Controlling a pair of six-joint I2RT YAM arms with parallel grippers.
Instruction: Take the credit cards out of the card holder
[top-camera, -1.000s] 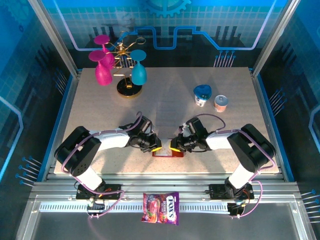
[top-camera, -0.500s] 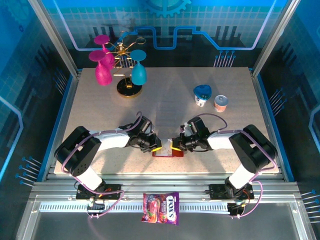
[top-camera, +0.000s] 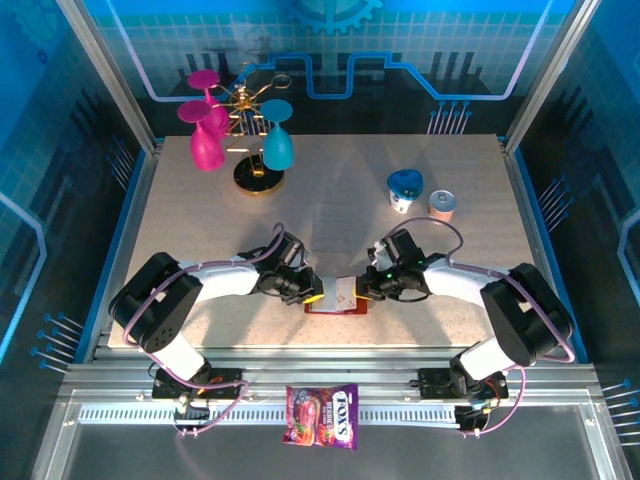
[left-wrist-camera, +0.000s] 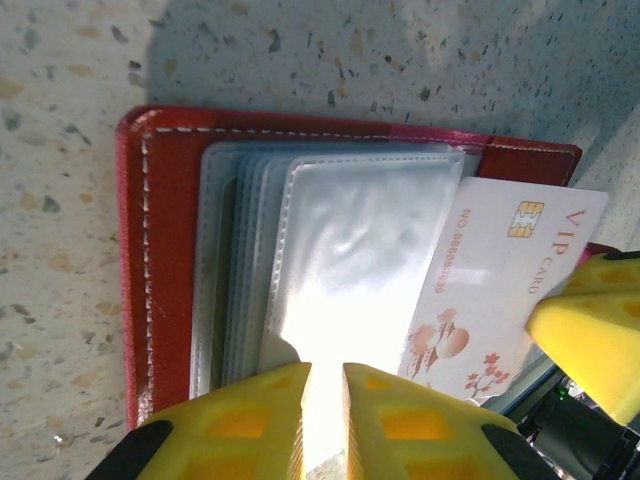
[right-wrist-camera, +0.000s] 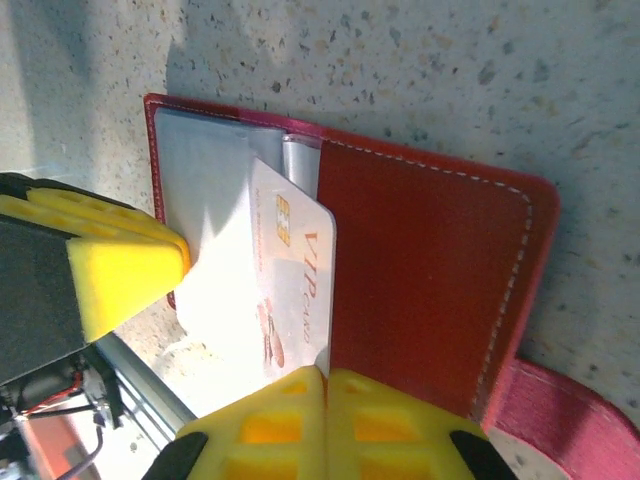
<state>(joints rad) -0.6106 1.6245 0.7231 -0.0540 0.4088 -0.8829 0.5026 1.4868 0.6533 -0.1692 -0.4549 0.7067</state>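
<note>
At the near edge of the desk (top-camera: 330, 200), the left tool (left-wrist-camera: 322, 385) pinches the card holder (left-wrist-camera: 165, 250) steady, so the right tool (right-wrist-camera: 322, 378), clenched on a pale credit card (right-wrist-camera: 300, 270), can draw it out.

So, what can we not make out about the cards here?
1. Left wrist: glare whitens the plastic sleeves; cards inside cannot be told.
2. Right wrist: the right gripper covers the lower edge of the VIP card.
3. Top external: the card holder is too small for detail.
</note>
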